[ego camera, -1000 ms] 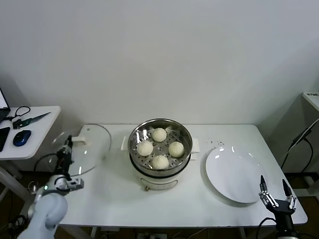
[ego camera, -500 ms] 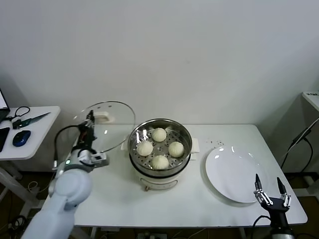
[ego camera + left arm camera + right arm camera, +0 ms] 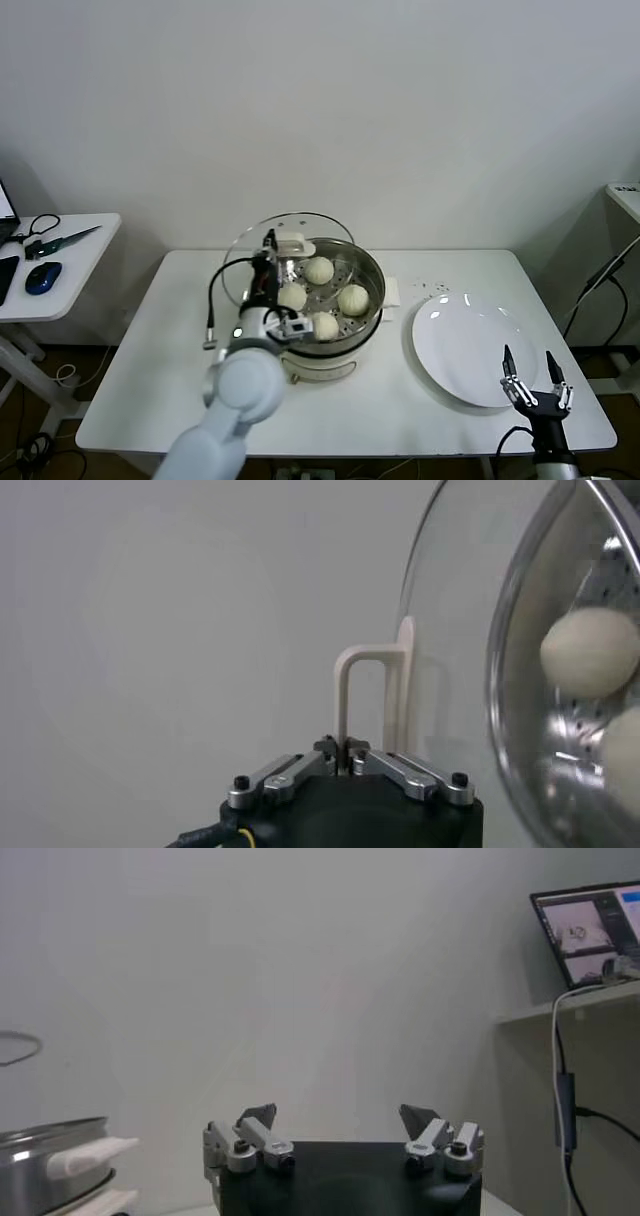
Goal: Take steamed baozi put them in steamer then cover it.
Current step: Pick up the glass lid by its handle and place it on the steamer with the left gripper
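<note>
**A:** How far along is the job?

**B:** The loading looks done. All four small round cream-white dough buns (image 3: 322, 297) sit on the perforated tray inside the round shiny steel steamer pot (image 3: 372, 300), which stands on its cream-white electric base near the middle of the white worktop (image 3: 330, 410), towards the back edge. The flat white round plate (image 3: 468, 348), over by the right-hand edge, has nothing on it.

**A:** So only the covering is left?

**B:** By my reading, yes. The round clear glass lid with a metal rim (image 3: 240, 268) is in the air, roughly level over the pot's left rim. It is not seated yet, so it has to be centred and lowered.

**A:** What is holding it?

**B:** The left gripper (image 3: 343, 760). Its jaws are clenched tight on the lid's white rectangular handle (image 3: 362, 695), and the wrist view shows the thin handle leg pinched between the tips.

**A:** And the other arm?

**B:** The right gripper (image 3: 532, 379) is parked low off the front right corner of the worktop, just in front of the plate. Its jaws are spread wide, with nothing between them and touching nothing.
</note>
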